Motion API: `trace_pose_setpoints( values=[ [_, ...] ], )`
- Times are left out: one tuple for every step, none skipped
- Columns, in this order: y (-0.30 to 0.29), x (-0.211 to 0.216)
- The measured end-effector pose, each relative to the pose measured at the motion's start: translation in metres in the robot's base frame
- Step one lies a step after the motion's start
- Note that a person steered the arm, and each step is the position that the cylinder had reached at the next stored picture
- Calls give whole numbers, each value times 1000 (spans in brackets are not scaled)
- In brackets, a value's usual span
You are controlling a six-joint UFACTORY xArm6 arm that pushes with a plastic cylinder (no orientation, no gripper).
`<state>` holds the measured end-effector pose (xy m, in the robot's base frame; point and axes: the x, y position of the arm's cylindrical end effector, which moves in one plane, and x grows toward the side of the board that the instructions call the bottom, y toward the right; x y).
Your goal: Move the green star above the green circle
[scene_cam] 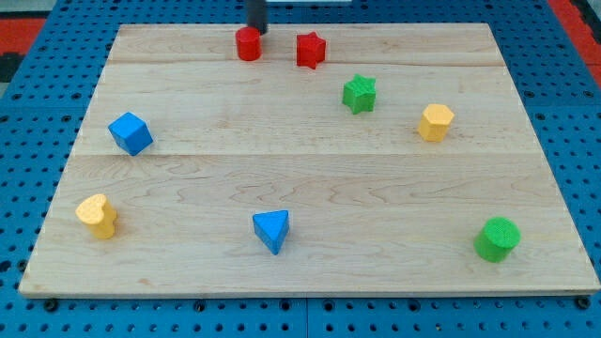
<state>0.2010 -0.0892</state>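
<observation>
The green star (359, 94) lies in the upper right part of the wooden board (310, 188). The green circle (497, 238) stands near the board's bottom right corner, well below and to the right of the star. My tip (257, 29) is at the view's top, just behind the red cylinder (248, 44), far to the left of the green star and apart from it.
A red star (311, 50) lies right of the red cylinder. A yellow hexagon (436, 123) sits right of the green star. A blue cube (130, 133) is at the left, a yellow heart (98, 216) at the lower left, a blue triangle (272, 230) at the bottom centre.
</observation>
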Motion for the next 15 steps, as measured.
trace_pose_setpoints(
  values=[
    [-39, 0],
    [-7, 29],
    [43, 59],
    [-5, 91],
    [-1, 149],
    [60, 136],
    [98, 105],
    [163, 125],
    [163, 197],
    [164, 275],
    [118, 261],
    [128, 196],
    [187, 188],
    [219, 250],
    [247, 309]
  ],
)
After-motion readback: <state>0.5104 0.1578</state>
